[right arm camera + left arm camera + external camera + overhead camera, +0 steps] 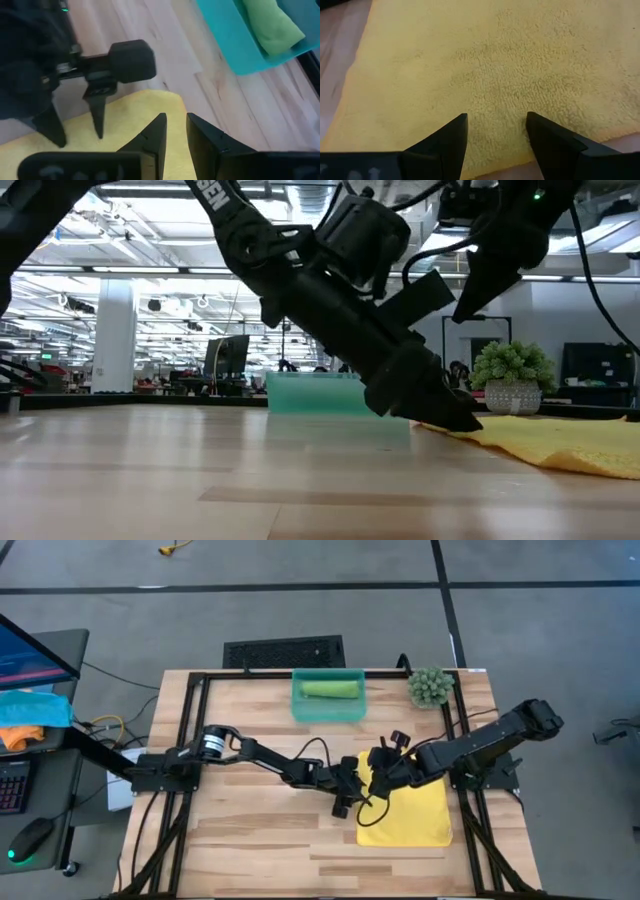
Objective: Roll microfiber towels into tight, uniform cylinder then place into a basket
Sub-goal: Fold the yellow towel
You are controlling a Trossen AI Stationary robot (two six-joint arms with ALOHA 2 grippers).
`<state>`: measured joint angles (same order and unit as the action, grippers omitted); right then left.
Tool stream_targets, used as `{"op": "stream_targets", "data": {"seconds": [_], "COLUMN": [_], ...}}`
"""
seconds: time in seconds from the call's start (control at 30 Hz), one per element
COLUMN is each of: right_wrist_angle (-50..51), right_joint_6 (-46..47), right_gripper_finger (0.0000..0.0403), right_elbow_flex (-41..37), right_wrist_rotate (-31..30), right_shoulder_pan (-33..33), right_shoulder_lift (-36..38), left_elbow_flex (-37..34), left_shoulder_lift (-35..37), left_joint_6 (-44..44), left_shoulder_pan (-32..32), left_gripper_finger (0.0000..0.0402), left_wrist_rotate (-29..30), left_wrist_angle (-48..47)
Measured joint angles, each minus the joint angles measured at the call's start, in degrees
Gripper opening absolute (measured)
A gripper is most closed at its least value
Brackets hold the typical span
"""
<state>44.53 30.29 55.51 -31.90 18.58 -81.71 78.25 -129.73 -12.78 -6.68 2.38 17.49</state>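
The yellow towel (pixel 415 812) lies flat on the right part of the table. The light green towel (pixel 330 689) lies rolled inside the teal basket (pixel 300 708) at the far edge; both also show in the right wrist view, the towel (pixel 272 25) and the basket (pixel 225 35). My left gripper (pixel 350 797) is open, low over the yellow towel's left edge (pixel 350 90). My right gripper (pixel 175 122) is open by a narrow gap, empty, raised above the towel's far left corner (pixel 167 97). My left gripper has its two open fingertips (pixel 461 122) down on the yellow towel's top face, a little in from its left edge. It comes slanting down from the table's left (pixel 455 415). The towel lies flat on the table, nothing pinched between the fingers.
A small potted plant (pixel 430 687) stands at the far right next to the basket. A black grille panel (pixel 284 652) lies beyond the far edge. Black frame rails (pixel 190 740) run along the table's sides. Blue and orange cloths (pixel 30 715) lie off the table's left.
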Motion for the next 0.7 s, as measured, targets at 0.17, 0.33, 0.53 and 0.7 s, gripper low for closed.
{"op": "stream_targets", "data": {"seconds": [0.17, 0.33, 0.53, 0.7], "right_wrist_angle": [0.0, 0.0, 0.0, -0.1], "right_joint_6": [-0.1, -0.2, -0.2, 1.3], "right_gripper_finger": [0.0095, 0.0095, 0.0095, 0.0095], "right_elbow_flex": [0.0, 0.0, 0.0, 0.0], "right_wrist_rotate": [0.1, 0.3, 0.5, 0.5], "right_shoulder_pan": [-1.6, -1.7, -0.8, 0.4], "right_shoulder_lift": [0.0, 0.0, 0.0, 0.0], "left_elbow_flex": [0.4, 0.7, 0.8, 0.7], "left_shoulder_lift": [-0.2, 0.4, 2.5, 4.7], "left_joint_6": [0.1, 0.6, 5.5, 11.0], "left_shoulder_pan": [0.0, -0.1, -0.1, -1.7], "left_gripper_finger": [0.0196, 0.0196, 0.0196, 0.0196], "left_wrist_rotate": [1.2, 5.5, 7.8, 8.7], "left_wrist_angle": [-3.8, -13.6, -23.2, -31.9]}}
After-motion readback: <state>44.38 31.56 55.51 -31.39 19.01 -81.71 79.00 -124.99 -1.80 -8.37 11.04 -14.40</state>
